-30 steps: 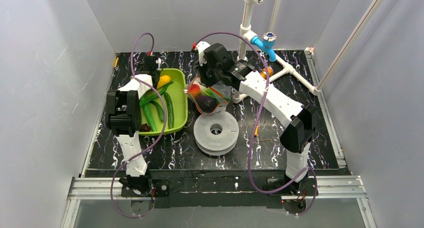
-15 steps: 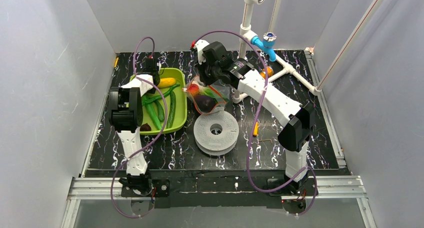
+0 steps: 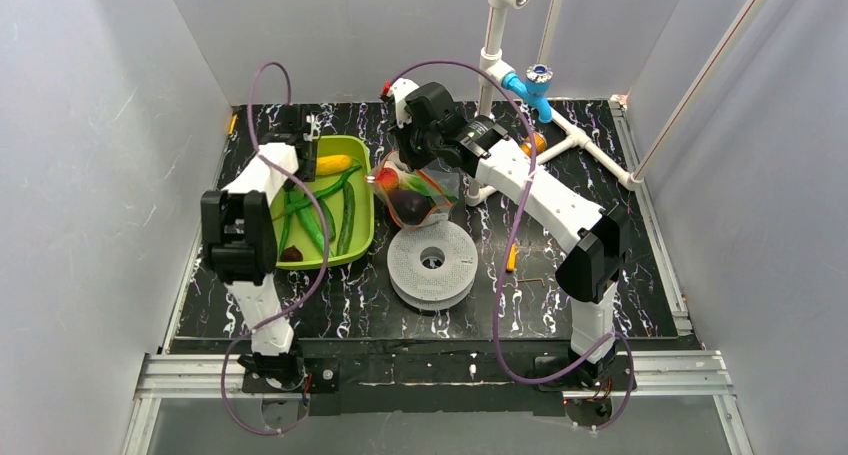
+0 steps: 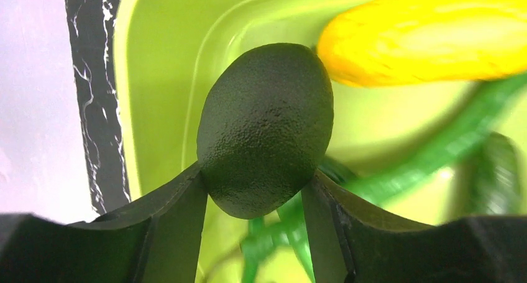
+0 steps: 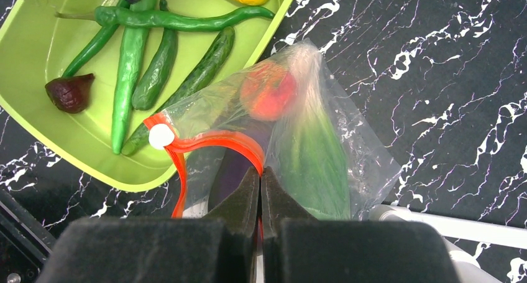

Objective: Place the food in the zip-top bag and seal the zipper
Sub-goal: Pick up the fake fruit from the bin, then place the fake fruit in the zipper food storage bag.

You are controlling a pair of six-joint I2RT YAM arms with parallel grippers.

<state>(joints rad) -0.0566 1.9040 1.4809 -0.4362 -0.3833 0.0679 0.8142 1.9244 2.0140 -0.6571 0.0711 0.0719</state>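
Left gripper (image 4: pixel 255 176) is clamping a dark green egg-shaped piece (image 4: pixel 264 121) across its narrow width, long axis pointing away from the wrist, over the far-left corner of the green tray (image 4: pixel 155 46). The zip-top bag (image 5: pixel 348 140) is hanging to its right, just beside the tray. The right gripper (image 5: pixel 260 177), jaws closed on the zipper (image 5: pixel 211 140), is presenting the mouth towards the tray. How wide the mouth is gaping is hard to tell.

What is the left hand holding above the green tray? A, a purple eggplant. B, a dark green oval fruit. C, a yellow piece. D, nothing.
B: the left hand grips a dark green oval fruit between its fingers, while the yellow piece lies behind it in the green tray.
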